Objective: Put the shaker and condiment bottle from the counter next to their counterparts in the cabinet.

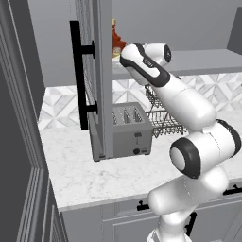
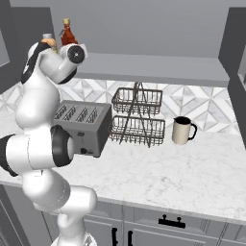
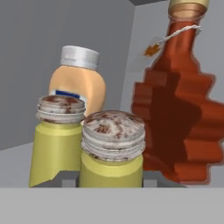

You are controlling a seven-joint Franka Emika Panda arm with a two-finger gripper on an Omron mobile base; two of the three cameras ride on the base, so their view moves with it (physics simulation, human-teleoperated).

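My gripper (image 3: pixel 110 178) is clamped on one shaker (image 3: pixel 113 146), its dark tips flanking the yellow body. I count two shakers: a second (image 3: pixel 59 144) stands a little behind it at my left. One peach bottle (image 3: pixel 78 83) stands behind them, and one red bottle (image 3: pixel 179 118) is just to my right. All rest on the grey cabinet (image 2: pixel 158 67) shelf, walls close behind. Far below lies the counter (image 2: pixel 168 173), with one toaster (image 2: pixel 84 126), rack (image 2: pixel 137 117) and mug (image 2: pixel 181 130).

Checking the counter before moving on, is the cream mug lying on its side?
No, the cream mug stands upright on the counter, right of the wire rack.
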